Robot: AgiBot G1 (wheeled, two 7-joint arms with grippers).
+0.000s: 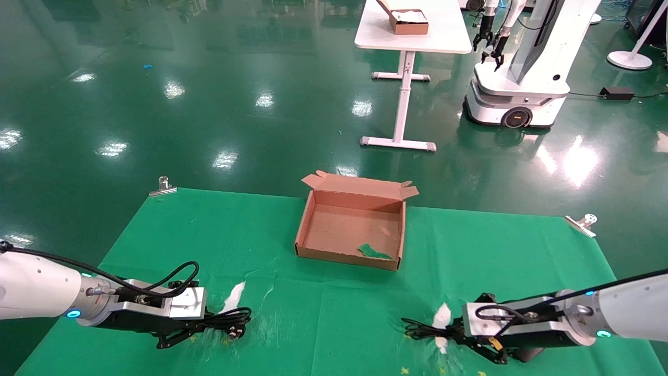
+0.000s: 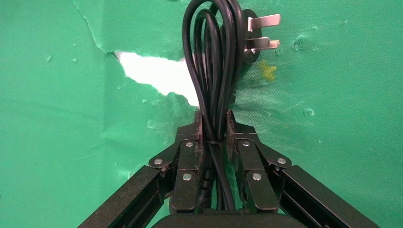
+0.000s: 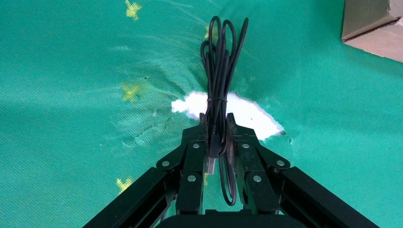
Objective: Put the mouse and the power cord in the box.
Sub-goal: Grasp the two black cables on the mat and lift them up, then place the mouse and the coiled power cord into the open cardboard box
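Tabletop (image 1: 172, 240) cloth torn near both grasps; box (image 1: 308, 230) open at far centre, nothing of the task inside. Left hand (image 2: 214, 126) clamped on power cord (image 2: 211, 66); right hand (image 3: 216, 128) clamped on the mouse's bundled thin cable (image 3: 219, 61), mouse body not discernible. Risks: loops snagging torn cloth on lift, thin bundle slipping free.

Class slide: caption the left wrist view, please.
Left gripper clamps the looped power cord above torn green table cover.

Robotics lab: glossy green floor (image 1: 209, 94), second wheeled robot (image 1: 514, 78), white table (image 1: 449, 31).
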